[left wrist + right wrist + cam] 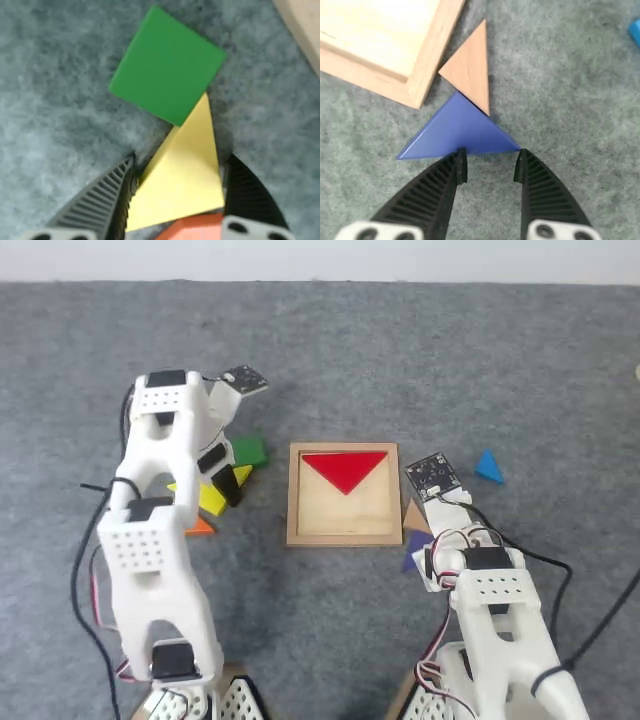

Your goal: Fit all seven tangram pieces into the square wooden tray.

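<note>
The square wooden tray (296,530) lies mid-table with a red triangle (345,470) in its far part. My left gripper (177,172) is open, its fingers (107,200) standing either side of a yellow triangle (182,172) that lies flat on the carpet. A green square (167,80) touches the yellow tip, and an orange piece (192,227) lies just under the wrist. My right gripper (491,160) is open, its fingertips at the near edge of a violet-blue triangle (460,132). A tan triangle (470,70) touches that piece beside the tray's corner (427,70).
A small blue triangle (488,467) lies alone to the right of the tray. Green square (248,451), yellow triangle (212,500) and orange piece (200,527) cluster left of the tray under the left arm. Grey carpet covers the table.
</note>
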